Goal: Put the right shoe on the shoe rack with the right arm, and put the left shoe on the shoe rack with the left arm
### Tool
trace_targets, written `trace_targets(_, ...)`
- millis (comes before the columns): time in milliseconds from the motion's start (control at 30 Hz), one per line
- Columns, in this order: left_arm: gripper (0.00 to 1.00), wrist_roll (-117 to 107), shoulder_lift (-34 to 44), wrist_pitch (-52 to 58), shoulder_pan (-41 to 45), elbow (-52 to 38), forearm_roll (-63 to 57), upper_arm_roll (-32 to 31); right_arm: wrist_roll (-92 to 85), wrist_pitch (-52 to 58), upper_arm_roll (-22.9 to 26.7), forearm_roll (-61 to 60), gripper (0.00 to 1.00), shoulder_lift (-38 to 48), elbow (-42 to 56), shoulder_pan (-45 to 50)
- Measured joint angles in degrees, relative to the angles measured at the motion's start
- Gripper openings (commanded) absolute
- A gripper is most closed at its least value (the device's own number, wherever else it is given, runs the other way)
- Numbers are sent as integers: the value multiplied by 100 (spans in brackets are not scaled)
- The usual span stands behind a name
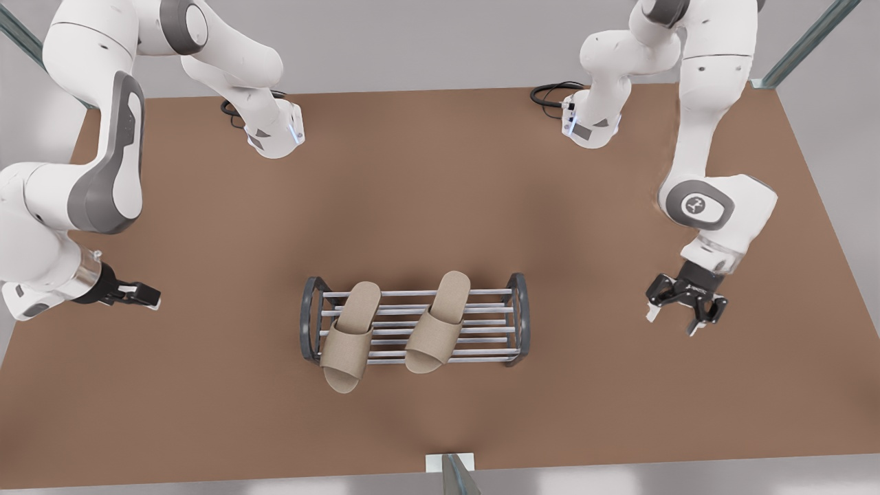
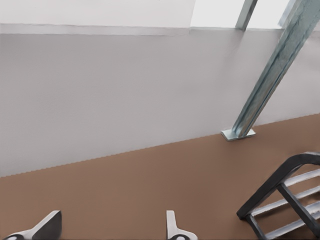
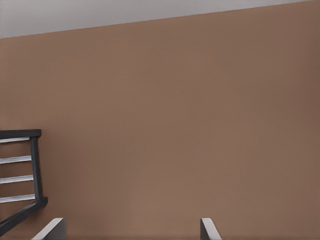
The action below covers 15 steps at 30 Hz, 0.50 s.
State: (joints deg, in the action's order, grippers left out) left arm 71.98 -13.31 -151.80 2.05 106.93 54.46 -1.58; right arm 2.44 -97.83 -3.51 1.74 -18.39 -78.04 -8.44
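Rack (image 1: 519,316) at mid-tabletop (image 1: 440,179) holds overhanging slipper (image 1: 350,337) and second slipper (image 1: 438,323); they look light and soft, best pinched at the strap. Left gripper (image 1: 684,317) and right gripper (image 1: 148,297) flank it, fingers wide, empty.
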Motion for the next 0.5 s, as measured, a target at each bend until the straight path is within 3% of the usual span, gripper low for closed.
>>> trace_targets(67,100,-897,14,1939,553,-1483,-2098,157,-5,-3,0,-1,100,-4,4,0)
trace_targets(133,100,-1627,-525,4032,926,-3270,-3880,189,-9,-4,0,-2,100,-7,5,0)
trace_targets(167,100,-1917,-405,4695,1033,-3067,-4603,149,-11,-5,0,-2,100,-10,4,0)
trace_targets(233,100,-2643,57,5057,800,-1515,-5335,-363,-15,-7,0,-3,100,-13,5,0)
trace_targets(367,100,-3705,-182,6263,673,-2451,-5692,-287,-21,-7,0,-3,100,-14,5,-3)
trace_targets(500,100,-4547,-230,7017,671,-2626,-5869,-279,-26,-6,0,-3,100,-14,5,-6)
